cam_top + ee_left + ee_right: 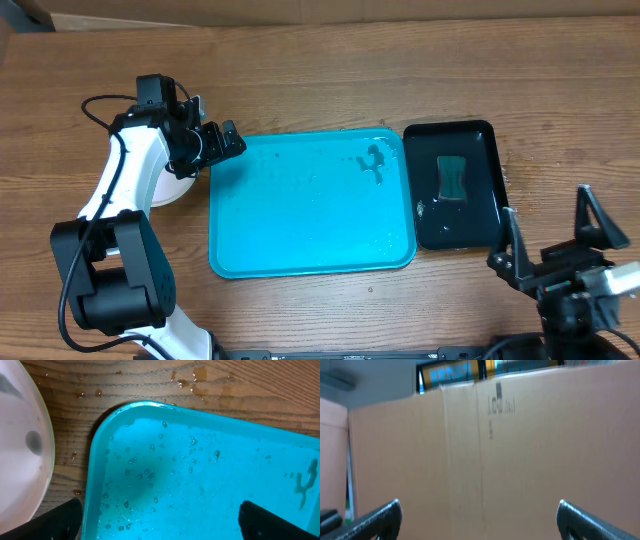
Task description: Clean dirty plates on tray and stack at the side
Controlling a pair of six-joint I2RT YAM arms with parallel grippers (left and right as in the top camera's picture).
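Observation:
The turquoise tray [310,205] lies in the middle of the table, wet with droplets, with a small dark smear [374,160] near its far right corner. No plate lies on it. A white plate [160,188] rests on the table left of the tray, partly hidden under my left arm; whether others lie beneath it I cannot tell. My left gripper [215,142] hovers open over the tray's far left corner, holding nothing. The left wrist view shows that corner of the tray [200,470], the plate [20,460] and the left gripper [160,525]. My right gripper [553,228] stands open and empty at the near right.
A glossy black tray [480,215] with a dark green sponge [452,178] sits right of the turquoise one. Water drops [195,380] dot the wood beyond the tray corner. The right wrist view shows the right gripper [480,517] facing a cardboard wall [520,450].

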